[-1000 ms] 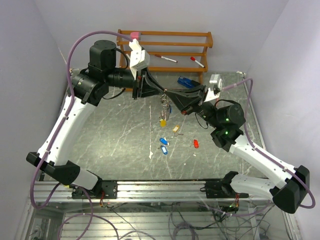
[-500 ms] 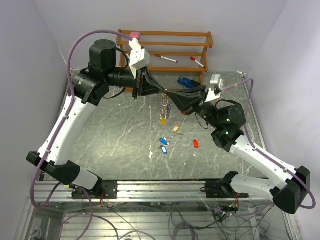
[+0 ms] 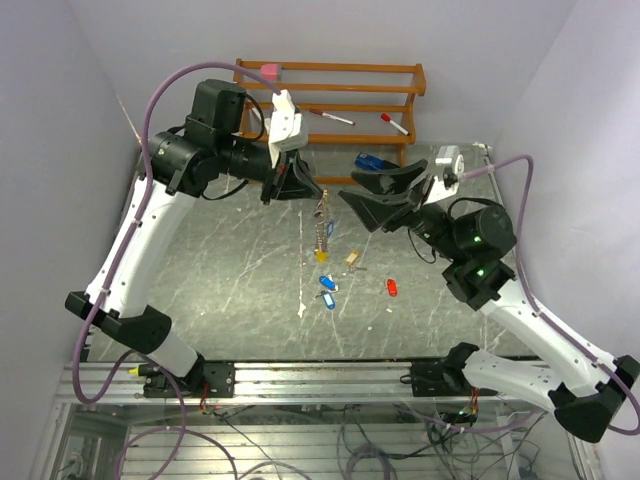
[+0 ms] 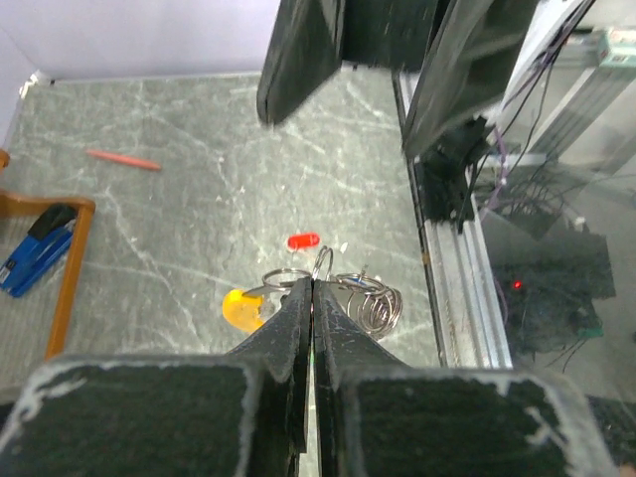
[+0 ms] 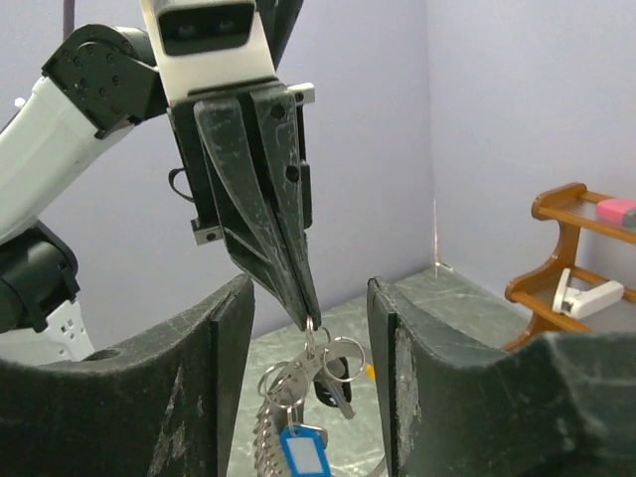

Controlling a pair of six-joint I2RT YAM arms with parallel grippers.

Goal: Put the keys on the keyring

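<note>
Pinching the thin silver wire keyring point(image 5: 316, 343), the left end effector point(image 5: 309, 316) hung it above the grey marbled bench point(image 3: 230, 270), likely letting the spread right end effector point(image 3: 358, 198) add plastic-tagged keys point(image 3: 392, 288).

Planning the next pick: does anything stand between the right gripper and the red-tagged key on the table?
Nothing visible does. The right gripper is open; the red-tagged key lies alone, and the keyring hangs aside in the left gripper.

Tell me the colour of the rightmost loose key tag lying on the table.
Red; the key tag shows best in the top external view.
</note>
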